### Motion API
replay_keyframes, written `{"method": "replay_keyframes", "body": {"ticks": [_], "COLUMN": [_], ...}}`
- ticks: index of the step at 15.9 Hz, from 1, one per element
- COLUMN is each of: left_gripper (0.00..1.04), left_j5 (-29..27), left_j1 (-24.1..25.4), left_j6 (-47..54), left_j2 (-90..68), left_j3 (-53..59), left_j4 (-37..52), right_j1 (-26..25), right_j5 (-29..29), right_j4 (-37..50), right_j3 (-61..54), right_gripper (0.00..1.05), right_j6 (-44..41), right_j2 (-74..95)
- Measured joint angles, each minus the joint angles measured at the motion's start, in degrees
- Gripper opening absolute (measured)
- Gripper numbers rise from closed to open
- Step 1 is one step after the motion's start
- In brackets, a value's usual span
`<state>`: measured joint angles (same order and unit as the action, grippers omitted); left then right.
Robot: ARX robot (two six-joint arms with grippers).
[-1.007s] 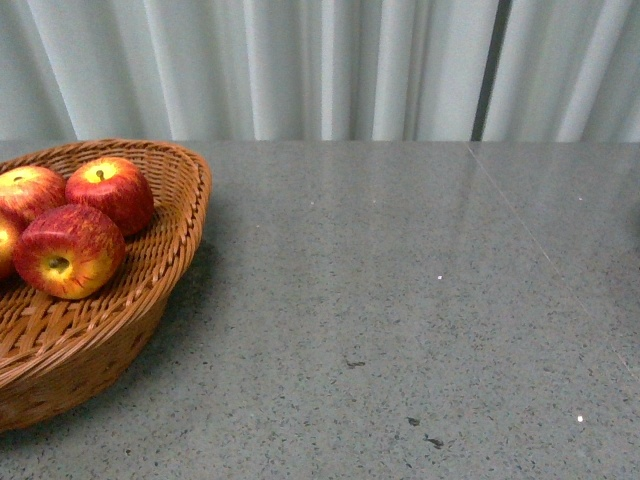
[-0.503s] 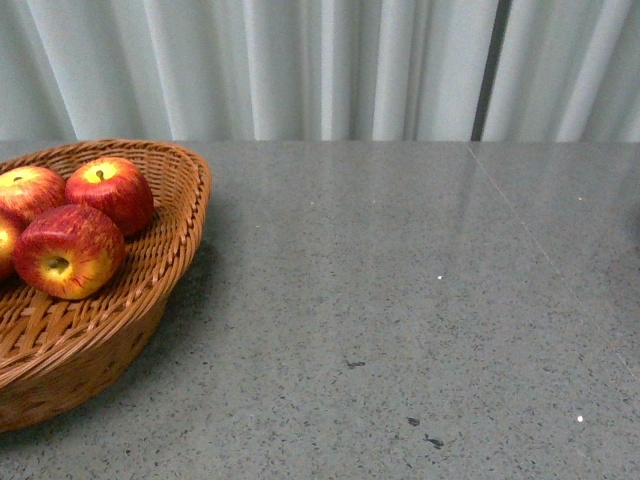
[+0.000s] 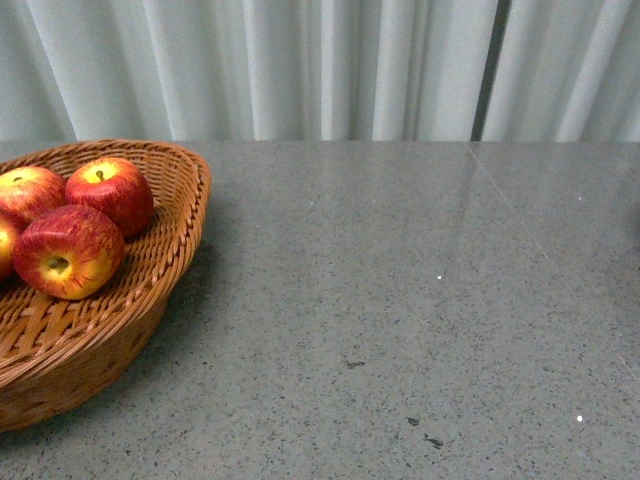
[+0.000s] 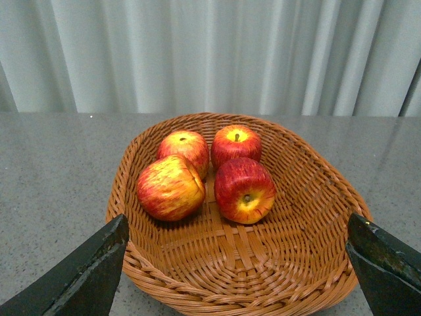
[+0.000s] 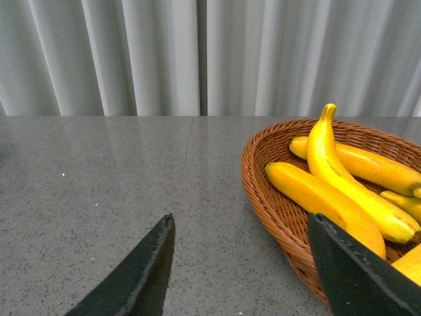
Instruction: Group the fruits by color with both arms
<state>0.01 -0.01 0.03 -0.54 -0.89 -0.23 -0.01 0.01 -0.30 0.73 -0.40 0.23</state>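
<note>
Left claw point(image 4: 237, 263) spread wide, empty, above wicker basket point(image 4: 316, 191) holding four red apples point(image 4: 244, 189). Right claw point(image 5: 243, 270) likewise released, beside second basket point(image 5: 263, 197) of yellow bananas point(image 5: 342, 184). Both baskets on grey table point(image 3: 400, 280).

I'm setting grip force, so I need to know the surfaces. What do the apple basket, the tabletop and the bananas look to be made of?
The basket looks like woven wicker, matte brown, with its plaited strands visible. The tabletop looks like polished grey stone or a composite, speckled and faintly reflecting the curtain. The bananas are smooth, glossy yellow; the even sheen hints at plastic, though real peel can't be ruled out.
</note>
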Motion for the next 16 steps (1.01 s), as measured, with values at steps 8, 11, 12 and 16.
{"method": "replay_keyframes", "body": {"ticks": [8, 11, 12, 16], "left_gripper": [0.98, 0.98, 0.98, 0.98], "left_j5": [-0.02, -0.02, -0.02, -0.02], "left_j1": [0.00, 0.00, 0.00, 0.00], "left_j6": [0.00, 0.00, 0.00, 0.00], "left_j2": [0.00, 0.00, 0.00, 0.00], "left_j3": [0.00, 0.00, 0.00, 0.00], "left_j4": [0.00, 0.00, 0.00, 0.00], "right_j1": [0.00, 0.00, 0.00, 0.00], "right_j5": [0.00, 0.00, 0.00, 0.00], "right_j4": [0.00, 0.00, 0.00, 0.00], "right_j3": [0.00, 0.00, 0.00, 0.00], "right_gripper": [1.00, 0.98, 0.98, 0.98], "right_j6": [0.02, 0.00, 0.00, 0.00], "right_j2": [0.00, 0.02, 0.00, 0.00]}}
